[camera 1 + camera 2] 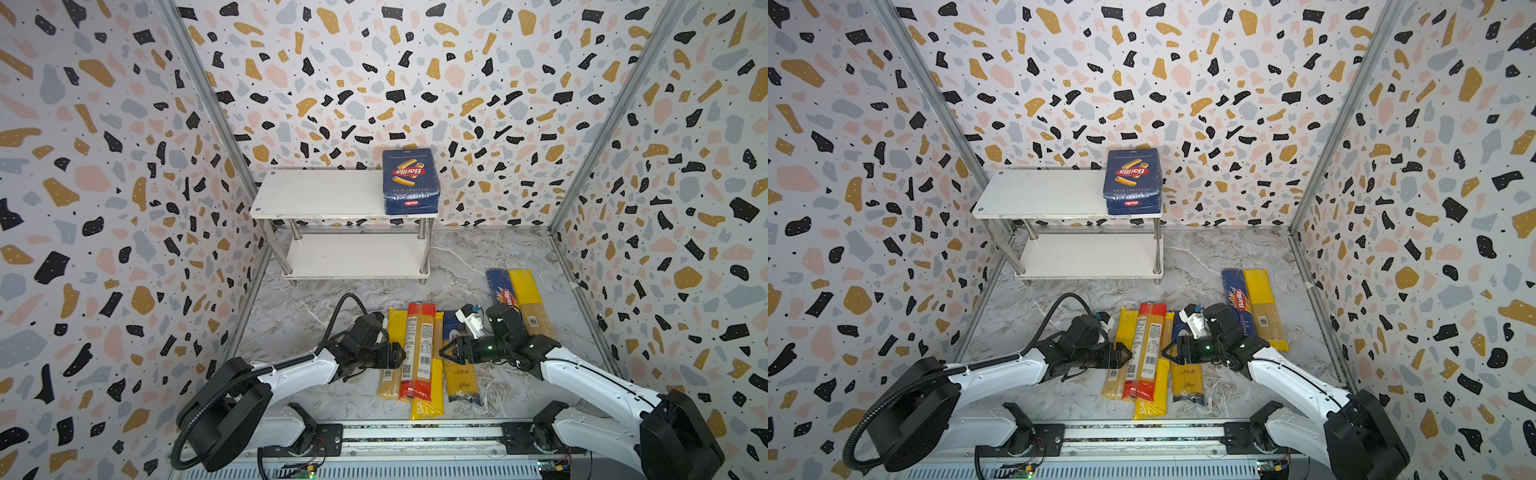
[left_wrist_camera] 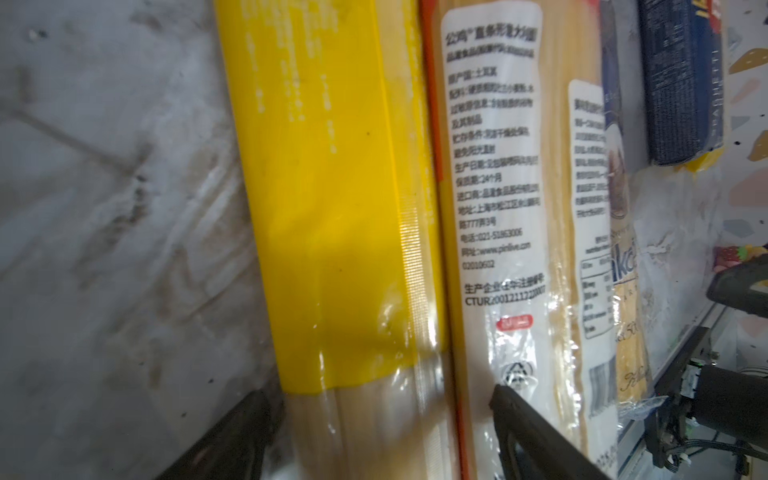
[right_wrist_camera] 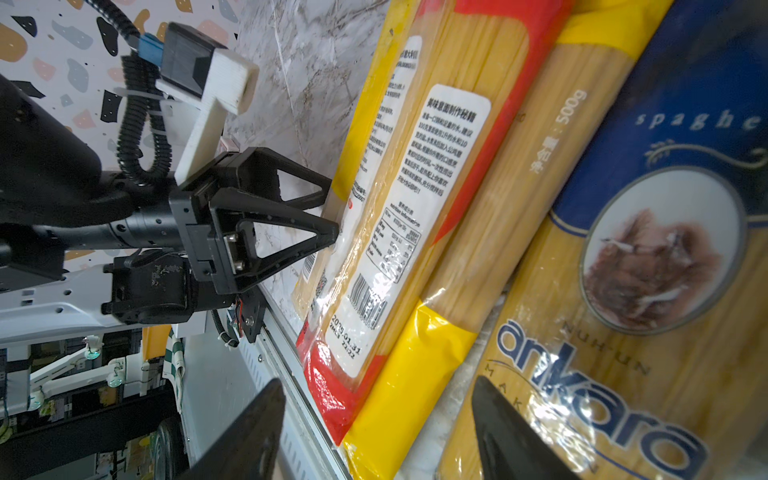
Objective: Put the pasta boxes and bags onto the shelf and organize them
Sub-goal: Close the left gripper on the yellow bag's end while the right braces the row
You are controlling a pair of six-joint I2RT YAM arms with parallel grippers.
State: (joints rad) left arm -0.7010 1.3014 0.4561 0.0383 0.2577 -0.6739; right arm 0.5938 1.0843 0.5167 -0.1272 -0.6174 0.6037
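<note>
The shelf (image 1: 324,195) stands at the back of the marble tabletop (image 1: 316,307), close to the speckled rear wall (image 1: 374,62). The rigatoni box (image 1: 410,180) lies flat on the right end of its top board. Near the front rail (image 1: 415,434), four bags lie side by side. The red-ended bag (image 1: 419,332) rests on top of the leftmost yellow-ended bag (image 1: 395,326) and the middle yellow-ended bag (image 1: 426,407), and the ankara bag (image 1: 459,382) lies just to their right. The left gripper (image 1: 402,356) sits low at the left edge of this pile. Its fingers (image 3: 326,235) are apart and grip nothing: one tip is over the red-ended bag's white label, the other at the outer side of the leftmost yellow-ended bag. The right gripper (image 1: 441,351) faces it from across the pile, above the ankara bag, its fingers (image 3: 257,432) also spread and empty. Farther back on the right, the spaghetti box (image 1: 500,291) and the far yellow-ended bag (image 1: 528,299) lie touching, apart from the shelf. The right wrist covers the box's near end. Patterned side walls close in the tabletop.
</note>
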